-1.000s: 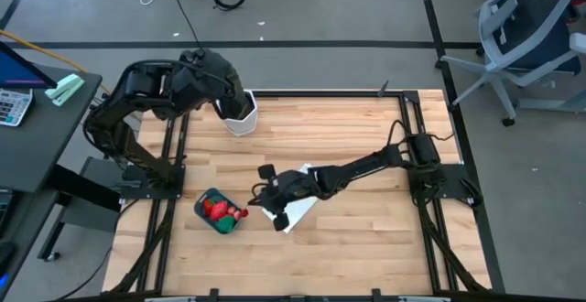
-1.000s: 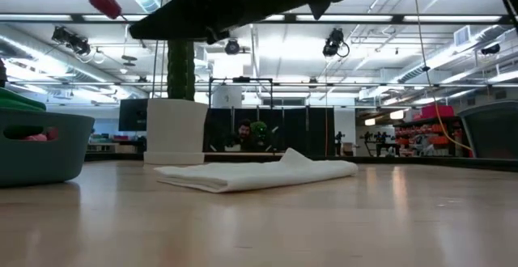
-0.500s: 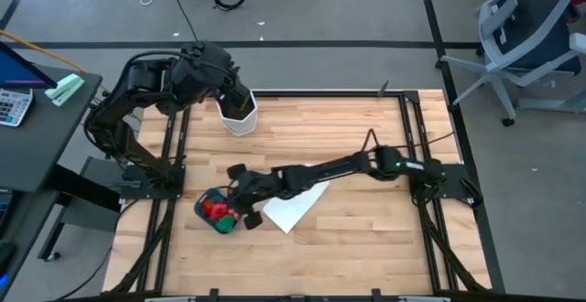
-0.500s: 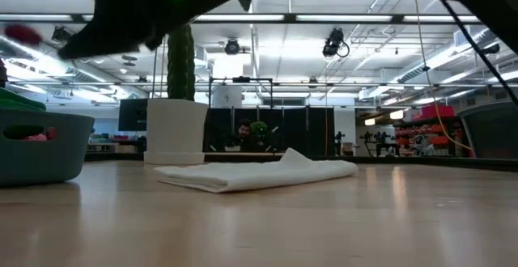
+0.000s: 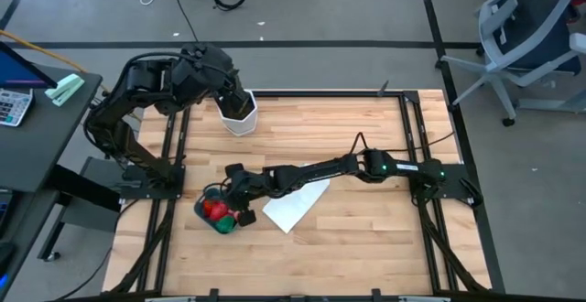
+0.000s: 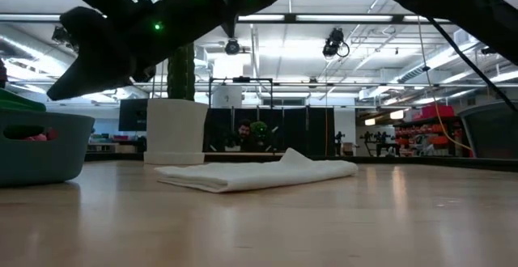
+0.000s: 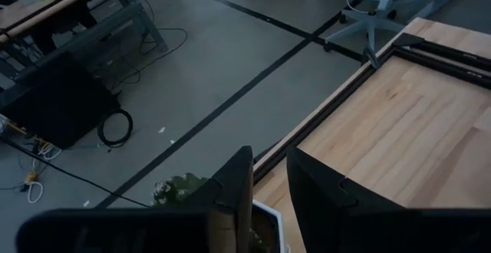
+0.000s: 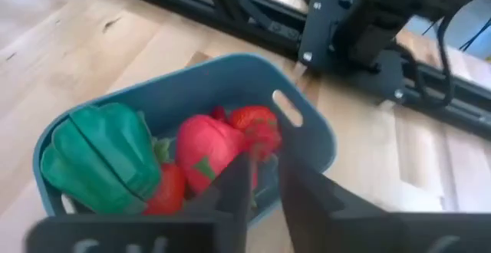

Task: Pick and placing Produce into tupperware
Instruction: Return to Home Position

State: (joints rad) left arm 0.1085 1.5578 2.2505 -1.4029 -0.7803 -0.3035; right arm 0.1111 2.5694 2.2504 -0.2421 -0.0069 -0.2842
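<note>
The teal tub (image 5: 200, 203) stands near the table's left edge. It holds red fruits (image 8: 201, 149) and a green piece (image 8: 100, 157), and it also shows at the left of the low view (image 6: 40, 146). My right gripper (image 5: 232, 190) reaches across the table and hovers over the tub's far-right part. It is opening above a small red fruit (image 8: 259, 130). My left gripper (image 5: 229, 96) waits partly open above the white pot (image 5: 240, 112) with the cactus. My right gripper has its two fingertips parted just above the small red fruit, coming from the table's right and slanting down. The fruit lies inside the tub, close to the rim with the handle slot (image 8: 288, 107).
A folded white cloth (image 5: 293, 206) lies just right of the tub, under my right arm; it also shows in the low view (image 6: 255, 172). The white pot with the tall cactus (image 6: 174, 129) stands at the far left. Bare wood lies to the right and near side.
My right gripper has gone from above the white cloth toward the table's left edge and downward, carrying the red fruit, and now stands over the tub. The tub and cloth have stayed in place.
</note>
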